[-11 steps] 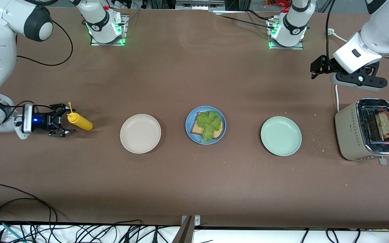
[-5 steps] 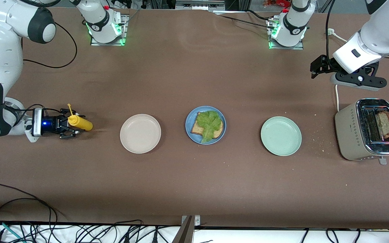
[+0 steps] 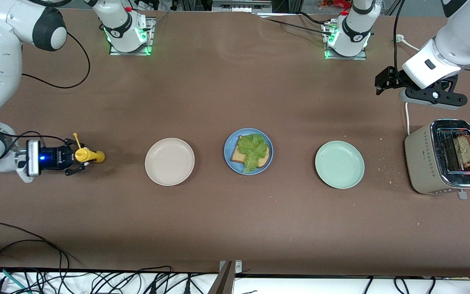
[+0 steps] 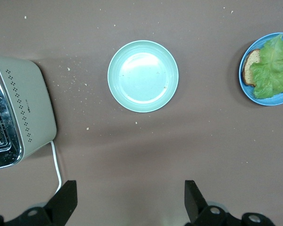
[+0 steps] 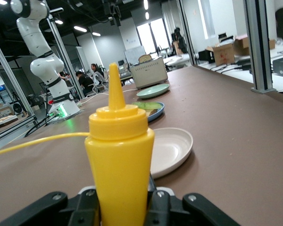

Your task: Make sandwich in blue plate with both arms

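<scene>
Green lettuce [image 3: 254, 151] lengthwise toward camera, blue plate [image 3: 229, 160].

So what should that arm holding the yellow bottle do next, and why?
Probably carry the mustard bottle over to the blue plate. The right pincer is shut on the bottle, and the lettuce on the bread has no sauce or top slice yet. The left pincer waits open near the toaster.
</scene>
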Controlling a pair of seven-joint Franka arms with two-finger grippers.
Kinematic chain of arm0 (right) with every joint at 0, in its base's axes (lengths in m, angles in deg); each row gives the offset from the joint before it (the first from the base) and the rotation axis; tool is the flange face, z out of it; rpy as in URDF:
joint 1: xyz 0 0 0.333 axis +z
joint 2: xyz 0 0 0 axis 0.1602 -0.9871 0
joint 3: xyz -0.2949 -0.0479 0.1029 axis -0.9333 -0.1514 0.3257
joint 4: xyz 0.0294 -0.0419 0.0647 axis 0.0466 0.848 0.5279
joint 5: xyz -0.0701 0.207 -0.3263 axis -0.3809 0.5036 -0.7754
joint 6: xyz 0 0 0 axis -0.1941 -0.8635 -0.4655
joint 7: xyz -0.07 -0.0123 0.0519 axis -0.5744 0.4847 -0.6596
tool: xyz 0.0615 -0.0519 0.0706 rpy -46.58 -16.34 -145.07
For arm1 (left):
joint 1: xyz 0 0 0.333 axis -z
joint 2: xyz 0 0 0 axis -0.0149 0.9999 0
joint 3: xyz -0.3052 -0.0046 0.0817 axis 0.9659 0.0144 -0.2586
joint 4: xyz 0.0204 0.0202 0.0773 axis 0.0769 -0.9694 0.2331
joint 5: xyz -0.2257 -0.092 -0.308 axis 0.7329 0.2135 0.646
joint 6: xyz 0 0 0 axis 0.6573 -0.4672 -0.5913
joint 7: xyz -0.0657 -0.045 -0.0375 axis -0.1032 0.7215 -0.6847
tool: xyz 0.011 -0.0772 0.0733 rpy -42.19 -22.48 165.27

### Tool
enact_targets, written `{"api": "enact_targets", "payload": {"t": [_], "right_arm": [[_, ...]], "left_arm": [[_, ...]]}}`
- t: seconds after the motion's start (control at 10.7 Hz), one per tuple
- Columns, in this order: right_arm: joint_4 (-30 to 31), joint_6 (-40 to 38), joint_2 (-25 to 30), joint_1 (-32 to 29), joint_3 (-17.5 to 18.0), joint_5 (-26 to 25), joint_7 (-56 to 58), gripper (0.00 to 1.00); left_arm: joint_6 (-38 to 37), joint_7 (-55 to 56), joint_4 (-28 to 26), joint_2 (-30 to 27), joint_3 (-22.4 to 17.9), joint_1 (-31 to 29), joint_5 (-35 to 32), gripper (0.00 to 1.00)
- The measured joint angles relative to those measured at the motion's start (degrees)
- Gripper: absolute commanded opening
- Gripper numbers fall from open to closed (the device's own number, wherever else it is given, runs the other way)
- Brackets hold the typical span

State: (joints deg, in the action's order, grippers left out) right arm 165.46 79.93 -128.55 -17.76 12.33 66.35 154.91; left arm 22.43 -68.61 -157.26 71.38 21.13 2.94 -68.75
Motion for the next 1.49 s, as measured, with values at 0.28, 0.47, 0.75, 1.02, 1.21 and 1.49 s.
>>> {"api": "enact_targets", "payload": {"t": [0.28, 0.47, 0.75, 1.02, 1.21, 1.49], "right_arm": [[-5.72, 4.18, 5.55, 5.85, -1.83, 0.02, -16.9, 0.0], [-6.4, 11.29, 9.91, 12.68, -2.63, -0.06, -28.5, 0.0], [-6.67, 27.81, 13.7, 27.31, -5.84, -4.48, -43.44, 0.0], [-6.74, 42.53, 14.59, 43.77, -11.24, -14.1, -58.63, 0.0], [-6.66, 50.55, 14.64, 54.49, -13.17, -26.59, -72.68, 0.0], [-6.28, 55.25, 13.52, 67.55, -13.72, -47.89, -95.56, 0.0]], "left_arm": [[-0.01, 0.0, 0.0, 0.0, 0.0, 0.0, 0.0, 1.0], [-0.02, 0.0, 0.0, 0.0, 0.0, 0.0, 0.0, 1.0], [-0.02, 0.0, 0.0, 0.01, -0.02, -0.02, 0.0, 1.0], [-0.17, 0.0, 0.0, 0.01, -0.03, -0.03, 0.01, 1.0], [-0.21, 0.0, 0.0, 0.01, -0.03, -0.04, 0.01, 1.0], [-0.25, 0.0, 0.0, 0.02, -0.02, -0.04, 0.02, 1.0]]}}
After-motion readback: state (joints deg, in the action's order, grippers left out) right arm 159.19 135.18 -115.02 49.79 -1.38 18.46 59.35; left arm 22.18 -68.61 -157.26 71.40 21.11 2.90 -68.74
